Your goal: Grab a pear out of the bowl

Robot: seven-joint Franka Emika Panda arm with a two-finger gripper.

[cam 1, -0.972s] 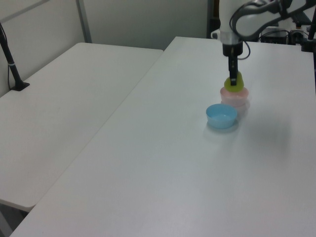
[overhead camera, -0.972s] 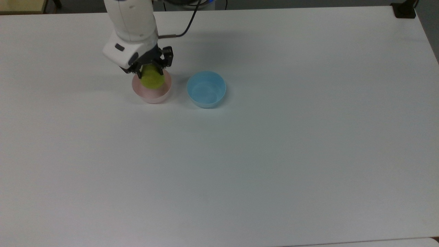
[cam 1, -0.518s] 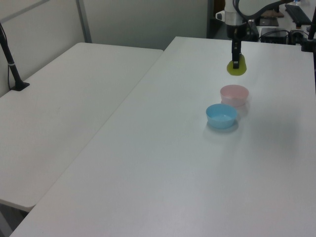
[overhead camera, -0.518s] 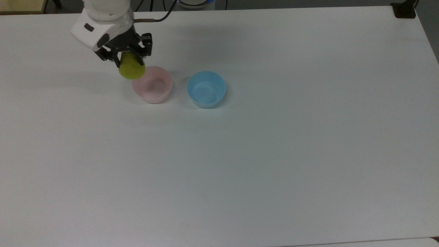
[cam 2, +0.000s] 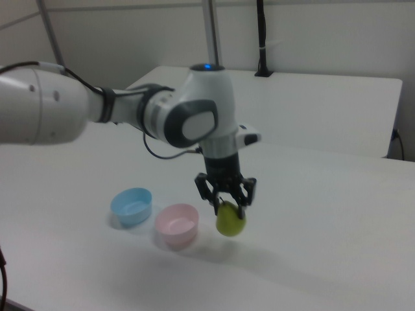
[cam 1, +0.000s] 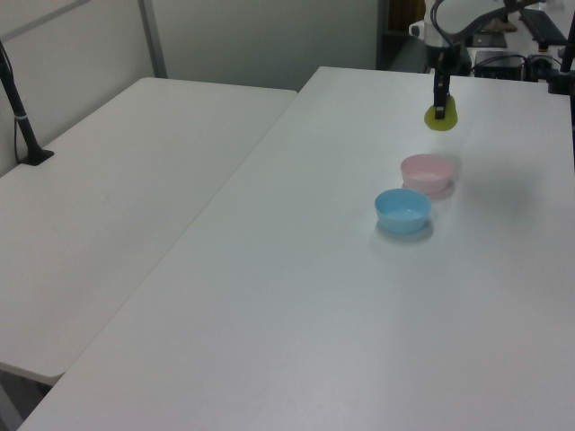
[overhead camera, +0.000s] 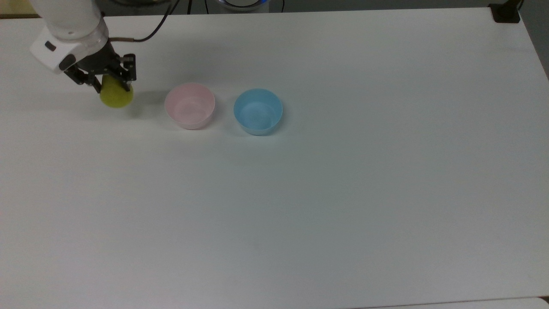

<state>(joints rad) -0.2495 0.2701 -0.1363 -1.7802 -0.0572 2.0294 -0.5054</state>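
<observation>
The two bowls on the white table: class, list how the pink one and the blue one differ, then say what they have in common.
Colour: the pink bowl is pale pink, the blue bowl light blue.
Place: in the top view the pink bowl sits on the left, nearer the pear gripped by the claw; the blue bowl sits on the right, farther from it.
Shared: both are small, round, upright, empty, about the same size, and stand side by side without touching.

A light blue bowl [overhead camera: 257,111] sits upright on the white table [overhead camera: 326,206], well in from every edge and nearer the far edge in the top view. A second white table [cam 1: 108,215] stands beside that table on the left view's left, with a narrow gap between them, and a black clamp with a pole [cam 1: 22,126] is fixed at its far edge.
</observation>
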